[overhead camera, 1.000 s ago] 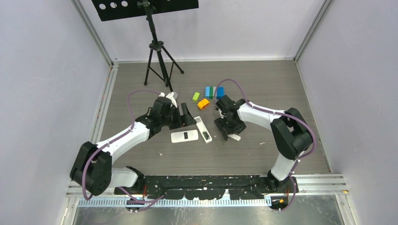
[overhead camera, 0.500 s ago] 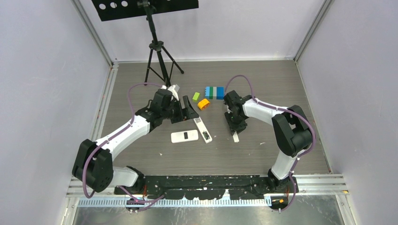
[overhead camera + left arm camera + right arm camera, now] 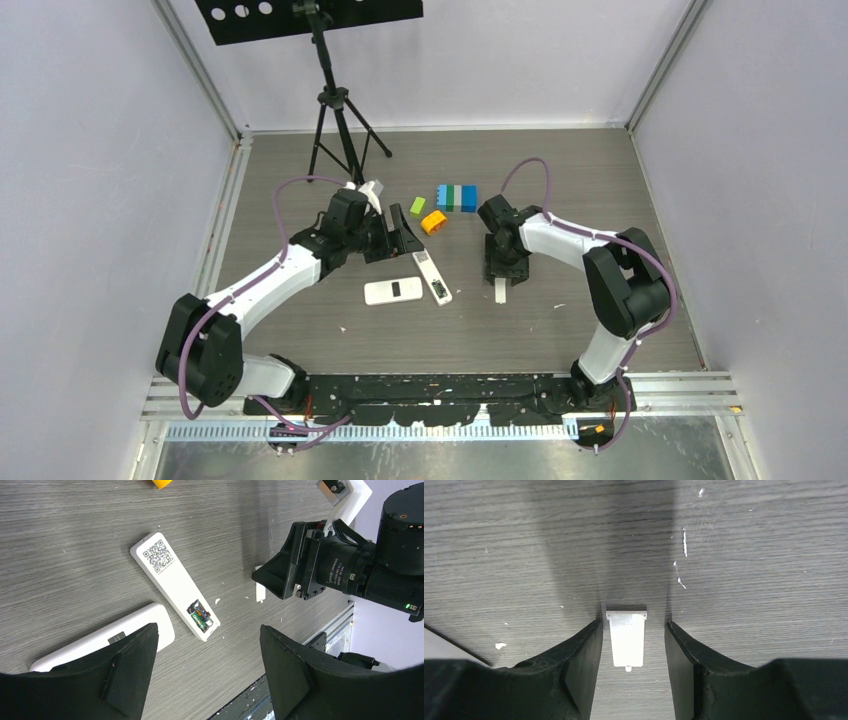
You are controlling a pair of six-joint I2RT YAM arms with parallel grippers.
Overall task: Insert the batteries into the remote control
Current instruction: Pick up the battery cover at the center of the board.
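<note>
White cover [image 3: 626, 637] — between parted right fingers [image 3: 579, 665].

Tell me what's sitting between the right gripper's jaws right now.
A small white plastic cover lies flat on the table there, gaps on both sides, seen in the right wrist view.

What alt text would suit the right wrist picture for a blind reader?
A small white plastic cover lies flat on the grey wood-grain table, between the two open black fingers of the right gripper, a gap on each side.
</note>
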